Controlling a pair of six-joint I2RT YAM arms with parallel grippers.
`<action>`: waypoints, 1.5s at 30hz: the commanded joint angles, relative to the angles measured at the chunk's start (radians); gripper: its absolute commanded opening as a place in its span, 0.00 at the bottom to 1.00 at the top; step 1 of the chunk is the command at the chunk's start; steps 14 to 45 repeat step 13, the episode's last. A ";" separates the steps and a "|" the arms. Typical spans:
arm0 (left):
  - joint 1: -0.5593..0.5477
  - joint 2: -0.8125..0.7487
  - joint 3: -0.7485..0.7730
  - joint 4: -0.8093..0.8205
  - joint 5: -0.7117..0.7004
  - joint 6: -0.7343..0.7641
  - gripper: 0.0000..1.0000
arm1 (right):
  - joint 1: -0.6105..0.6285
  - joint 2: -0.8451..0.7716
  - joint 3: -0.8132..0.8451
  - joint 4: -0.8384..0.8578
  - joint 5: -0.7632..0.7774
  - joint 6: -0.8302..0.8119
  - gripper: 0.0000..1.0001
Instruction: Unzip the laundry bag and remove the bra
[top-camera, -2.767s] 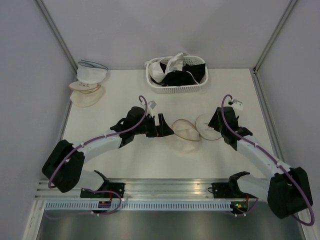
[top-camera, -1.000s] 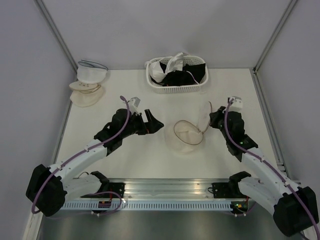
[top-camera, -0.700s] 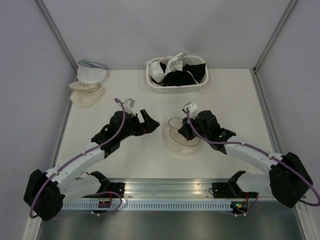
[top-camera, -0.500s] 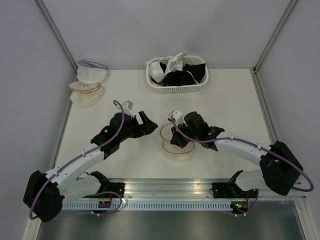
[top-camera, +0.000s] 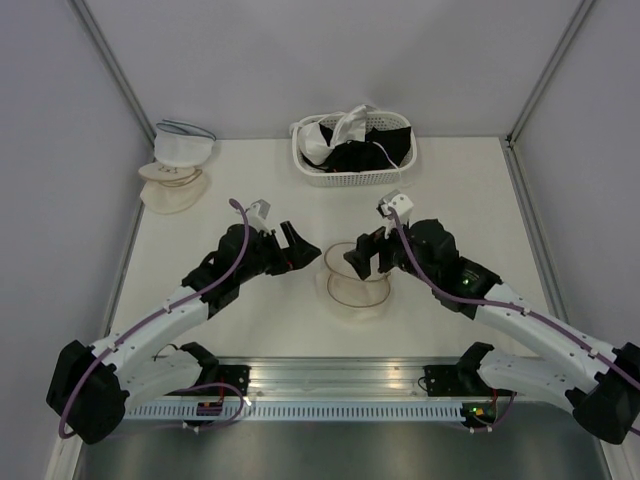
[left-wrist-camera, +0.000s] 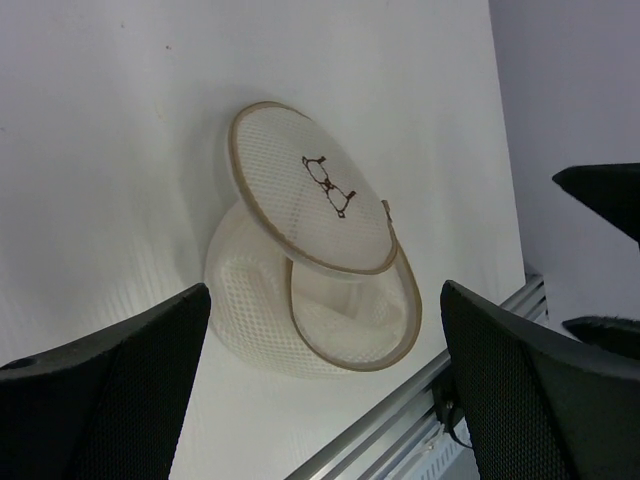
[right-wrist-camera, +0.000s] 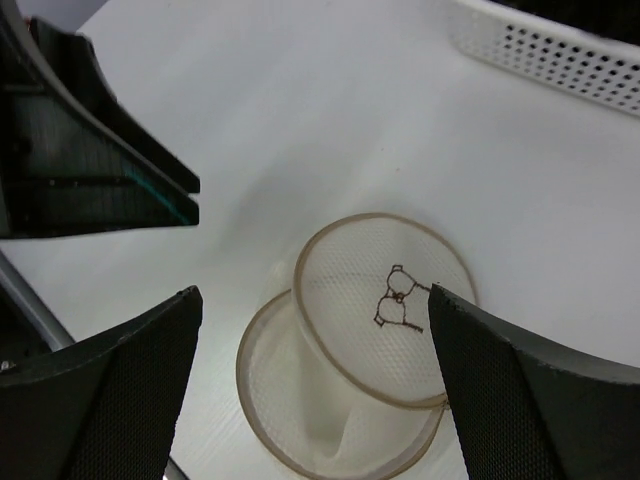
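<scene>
The laundry bag (top-camera: 352, 291) lies mid-table, a round cream mesh pouch. Its lid disc (right-wrist-camera: 385, 305), marked with a brown bra sign, rests tilted over the lower half, leaving a wide gap. In the gap, soft white fabric, the bra (right-wrist-camera: 335, 425), shows; it also appears in the left wrist view (left-wrist-camera: 345, 308). My right gripper (top-camera: 369, 262) hovers open well above the bag, holding nothing (right-wrist-camera: 320, 400). My left gripper (top-camera: 306, 250) is open and empty, a little left of the bag (left-wrist-camera: 320, 400).
A white basket (top-camera: 350, 178) with black and white garments stands at the back centre, its wall also in the right wrist view (right-wrist-camera: 560, 55). Stacked cream and white dome pouches (top-camera: 176, 170) lie at the back left. A metal rail (top-camera: 330, 378) runs along the near edge.
The lid lay flipped open to the right; my right gripper lifted it, carried it left over the lower half and let go. The bag slid slightly left. My left arm drew back.
</scene>
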 joint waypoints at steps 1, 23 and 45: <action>0.003 0.007 -0.002 0.088 0.070 0.033 1.00 | 0.002 -0.011 0.060 -0.059 0.217 0.086 0.98; 0.003 0.075 0.012 0.165 0.191 0.055 1.00 | 0.002 -0.085 0.025 -0.050 0.376 0.176 0.98; 0.003 0.075 0.012 0.165 0.191 0.055 1.00 | 0.002 -0.085 0.025 -0.050 0.376 0.176 0.98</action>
